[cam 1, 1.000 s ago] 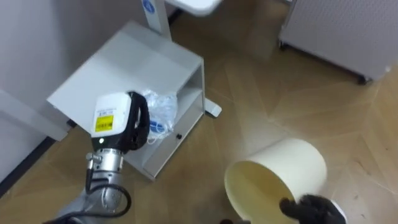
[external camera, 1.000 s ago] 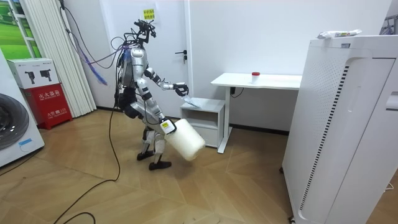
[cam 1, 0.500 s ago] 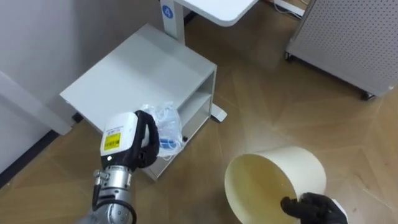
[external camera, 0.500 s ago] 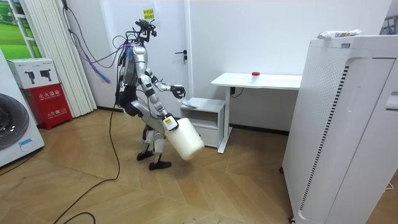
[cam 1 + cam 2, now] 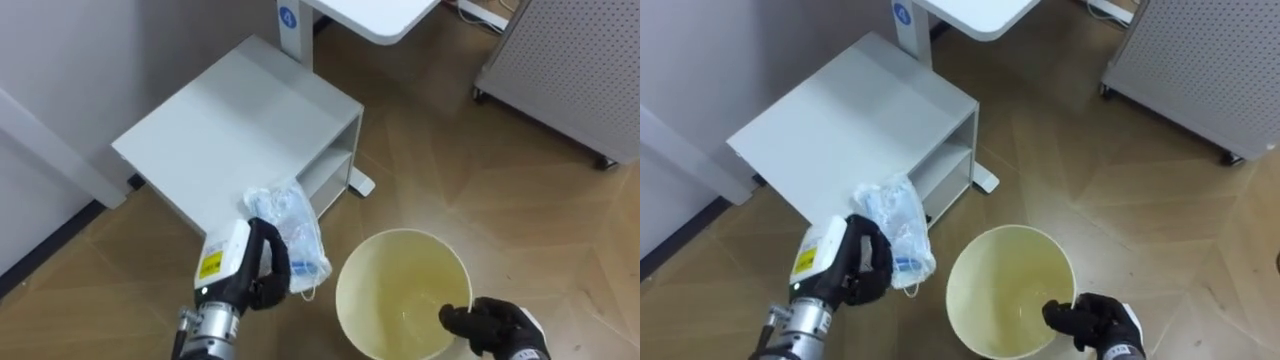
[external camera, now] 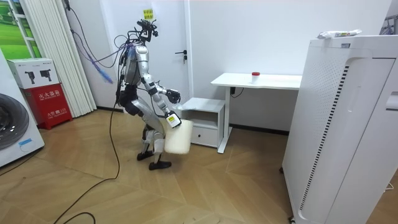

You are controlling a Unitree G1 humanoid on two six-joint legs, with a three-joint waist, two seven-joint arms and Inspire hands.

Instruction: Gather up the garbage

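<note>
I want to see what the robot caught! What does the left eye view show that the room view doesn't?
Left eye view: the crumpled plastic bag in the left hand, the bin empty inside, the right hand gripping its rim. Room view: the whole robot bent over, a washing machine, a red box. Both: bin, white cabinet, desk.

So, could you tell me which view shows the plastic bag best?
The left eye view: the clear plastic bag hangs whole from the left hand, beside the bin. The right eye view matches; the room view shows it too small.
</note>
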